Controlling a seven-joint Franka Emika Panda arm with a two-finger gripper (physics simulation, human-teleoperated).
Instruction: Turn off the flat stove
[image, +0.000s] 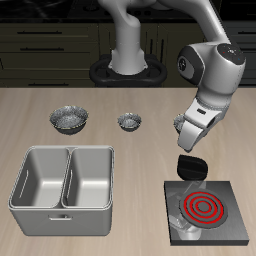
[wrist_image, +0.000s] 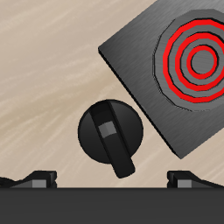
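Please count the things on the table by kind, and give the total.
Stove: 1
Double-basin tray: 1
Small bowls: 3, one partly hidden behind the arm
Black round thing beside the stove: 1
Total: 6

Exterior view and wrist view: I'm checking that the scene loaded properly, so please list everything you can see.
flat stove: one, dark grey with glowing red rings, near the table's front edge.
double-basin tray: one, grey, near the front edge, apart from the stove.
small bowls: three, grey, in a row farther back; one partly hidden behind the arm.
round object: one, black, just behind the stove; it is the stove's control knob.
table: one, light wood.
robot arm: one, white and grey, base at the table's back.
jaws: one pair, dark, open above the round object.
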